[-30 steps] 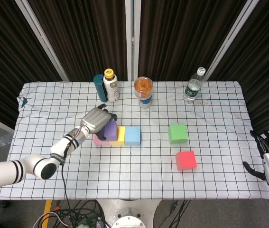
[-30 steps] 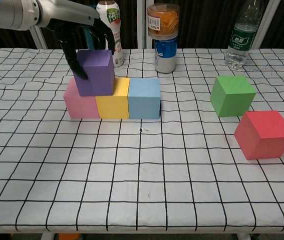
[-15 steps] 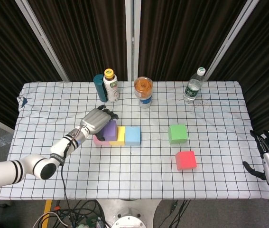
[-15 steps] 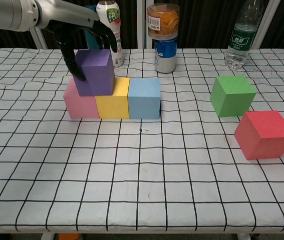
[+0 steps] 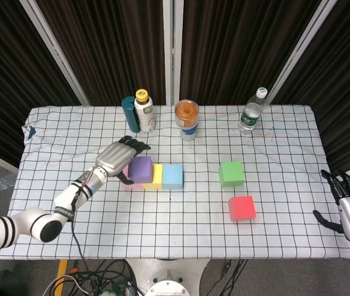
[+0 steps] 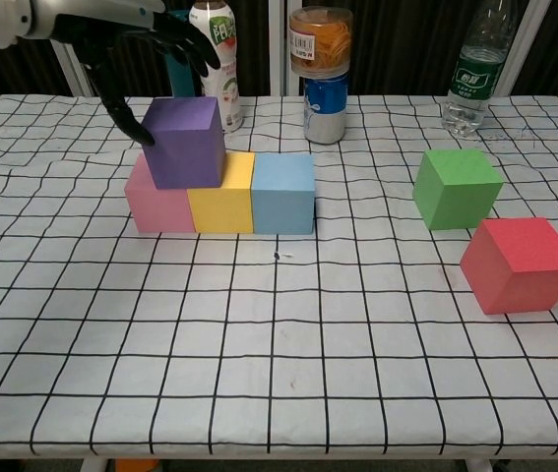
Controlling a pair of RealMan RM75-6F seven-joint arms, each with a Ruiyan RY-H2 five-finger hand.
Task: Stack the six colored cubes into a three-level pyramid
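Counting cubes, you have six, one per colour: a pink cube, yellow cube and blue cube touching in a left-to-right row, a purple cube stacked over the pink-yellow seam, and a green cube and red cube loose to the right, near each other. The purple one sits square to the row, faces parallel; being cubes, none has a long axis. Your left hand hovers just left of it, fingers spread, holding nothing; whether the thumb touches it you cannot tell. Your right hand waits off the table's right edge, fingers apart, partly cut off by the frame.
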